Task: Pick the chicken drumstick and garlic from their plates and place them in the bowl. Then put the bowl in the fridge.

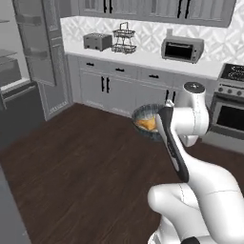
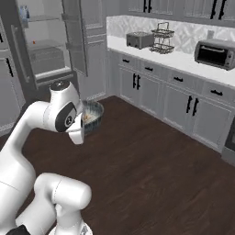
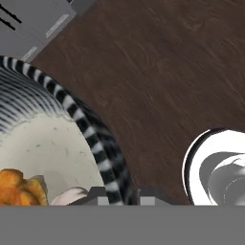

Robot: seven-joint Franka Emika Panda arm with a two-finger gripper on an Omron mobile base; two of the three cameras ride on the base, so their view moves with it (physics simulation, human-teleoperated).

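Observation:
My gripper (image 3: 117,194) is shut on the rim of the bowl (image 3: 98,143), holding it in the air above the dark wood floor. The bowl (image 1: 141,113) is striped black and white outside and pale inside. The golden-orange chicken drumstick (image 3: 19,187) lies in it, with the pale garlic (image 3: 72,195) right beside it. From the right base view the bowl (image 2: 95,111) hangs just beyond my wrist. The fridge (image 1: 14,71) stands open at the left, its door (image 2: 75,36) swung outward and its shelves (image 2: 42,45) showing. The plates are out of view.
Grey cabinets (image 1: 102,86) line the far wall under a white counter (image 1: 143,58) with a toaster (image 1: 97,41), a wire rack (image 1: 124,38) and a toaster oven (image 1: 182,49). A stove (image 1: 232,83) stands at the right. Open wood floor (image 1: 81,162) stretches toward the fridge.

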